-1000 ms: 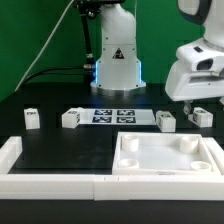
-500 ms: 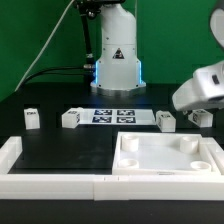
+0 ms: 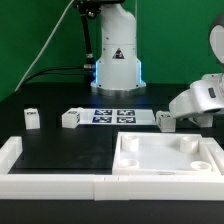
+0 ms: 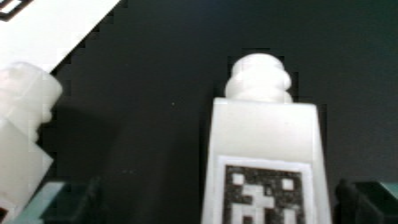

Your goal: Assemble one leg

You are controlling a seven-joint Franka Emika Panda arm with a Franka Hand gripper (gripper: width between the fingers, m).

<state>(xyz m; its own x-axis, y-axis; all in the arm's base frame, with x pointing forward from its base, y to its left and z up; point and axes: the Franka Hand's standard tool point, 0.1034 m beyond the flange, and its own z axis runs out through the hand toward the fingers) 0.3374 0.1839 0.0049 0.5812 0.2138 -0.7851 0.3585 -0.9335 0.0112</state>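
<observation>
Gripper is low over the table, jaws apart. One leg lies between its fingers, ungrasped.

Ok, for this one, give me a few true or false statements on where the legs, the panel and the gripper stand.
1. No leg sits in the sockets of the panel. True.
2. The gripper holds a leg up in the air. False: its fingers stand apart on either side of a leg that rests on the table.
3. Two legs sit to the exterior view's left of the marker board. True.
4. The marker board lies on top of the panel. False: it lies on the table, apart from the panel.
</observation>
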